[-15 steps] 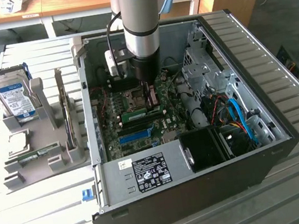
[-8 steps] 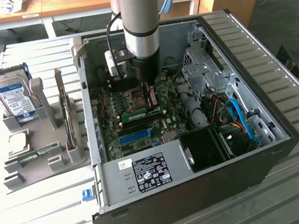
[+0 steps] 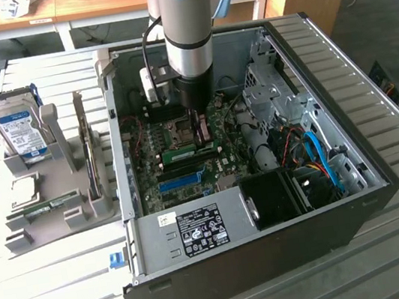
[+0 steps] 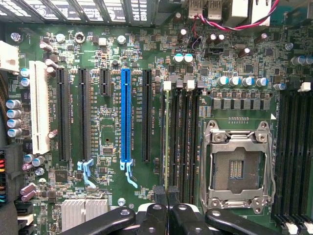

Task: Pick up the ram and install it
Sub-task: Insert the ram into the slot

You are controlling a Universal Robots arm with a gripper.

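The ram (image 3: 181, 153) is a thin green stick standing on edge on the motherboard inside the open PC case. In the wrist view the ram (image 4: 166, 132) appears edge-on, lying along the memory slot nearest the expansion slots. My gripper (image 3: 199, 136) reaches straight down into the case and holds one end of the stick. In the wrist view the gripper (image 4: 167, 193) has its black fingers pressed together on the stick's top edge. I cannot tell whether the stick is fully seated in the slot.
A blue expansion slot (image 4: 125, 115) and black slots run parallel to the ram. The open CPU socket (image 4: 237, 166) lies on the other side. Outside the case, a grey holder (image 3: 55, 195) carries a hard drive (image 3: 18, 129), a CPU chip (image 3: 24, 191) and another green stick (image 3: 42, 210).
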